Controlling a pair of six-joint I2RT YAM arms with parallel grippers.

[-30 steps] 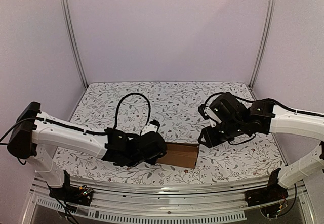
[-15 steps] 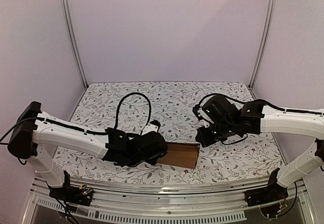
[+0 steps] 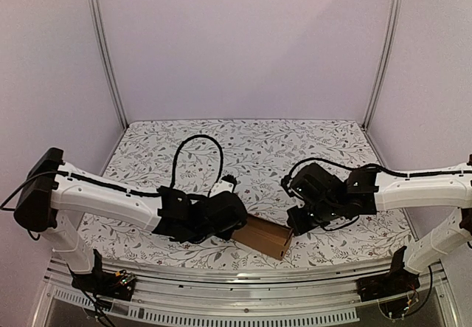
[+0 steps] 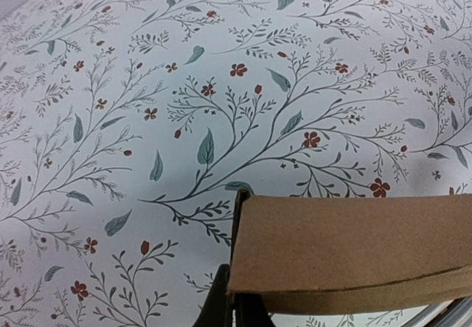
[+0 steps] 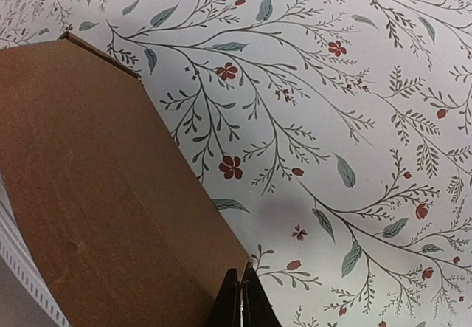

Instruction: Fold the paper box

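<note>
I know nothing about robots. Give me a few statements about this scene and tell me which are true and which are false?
1. The paper box is plain brown cardboard. True.
2. The table cover is plain white. False: it is printed with leaves and red flowers.
3. The left gripper is closed on one end of the box. True.
4. The right gripper hangs wide open, far from the box. False: it is shut, right at the box's other end.
5. Two boxes are in view. False: there is only one.
</note>
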